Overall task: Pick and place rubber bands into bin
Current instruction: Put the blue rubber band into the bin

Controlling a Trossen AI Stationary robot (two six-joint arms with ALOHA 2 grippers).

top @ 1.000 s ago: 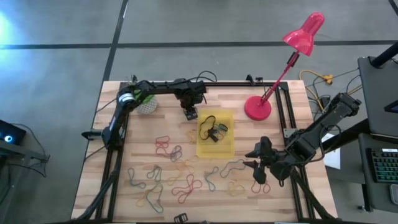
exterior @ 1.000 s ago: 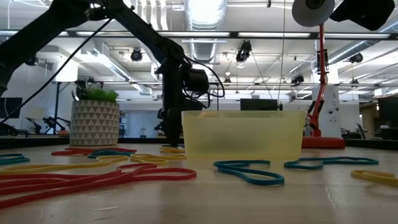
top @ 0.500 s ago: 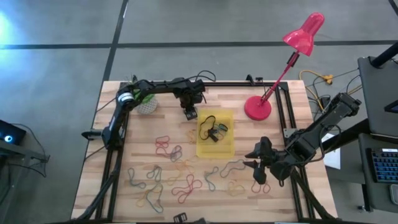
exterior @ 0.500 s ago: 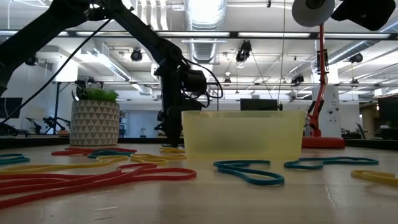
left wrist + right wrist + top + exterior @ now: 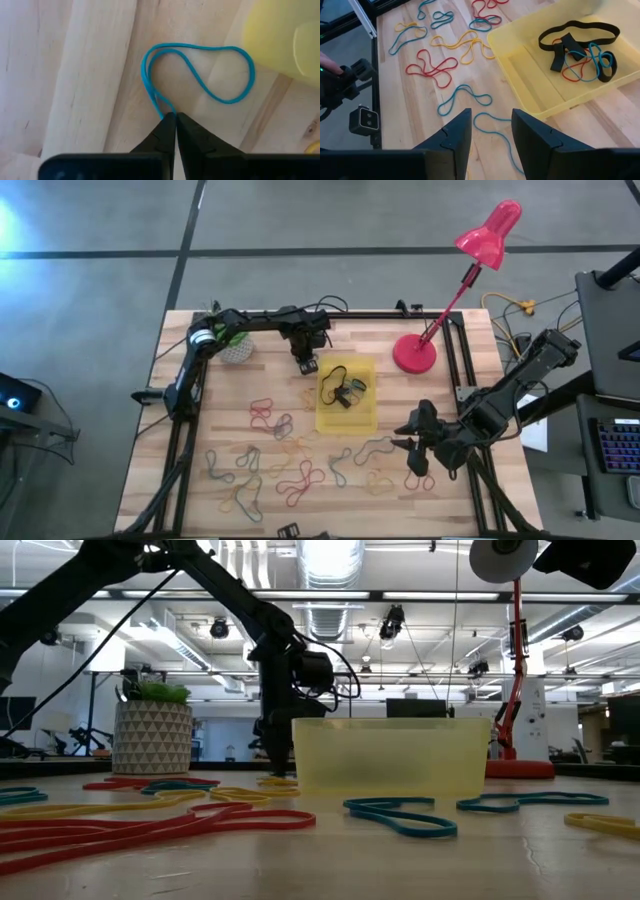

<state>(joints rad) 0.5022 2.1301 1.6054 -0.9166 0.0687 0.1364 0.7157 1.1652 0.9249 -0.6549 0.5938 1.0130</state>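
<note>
My left gripper [image 5: 175, 119] points down at the table beside the far-left corner of the yellow bin [image 5: 350, 418] and is shut on a blue rubber band [image 5: 200, 70]. The band lies flat on the wood. In the low view this gripper [image 5: 270, 752] stands just left of the bin [image 5: 390, 755]. The bin holds black, red and blue bands [image 5: 580, 50]. My right gripper [image 5: 491, 131] hangs open above the table's right side [image 5: 412, 442], touching nothing. Many loose rubber bands [image 5: 290, 465] lie on the near half of the table. My left gripper pinches the blue band's narrow end [image 5: 165, 111] between its two fingertips, coming from above and pointing down. Two strands run together into the pinch. The rest of the loop lies slack on the table, spread out beyond the fingers.
A white pot with a green plant [image 5: 232, 345] stands at the far left. A red desk lamp [image 5: 414, 353] has its base at the far right. Black frame rails run along the table's left, far and right edges.
My left gripper has shut its fingers on the blue band without shifting from its place. The right arm has kept still.
</note>
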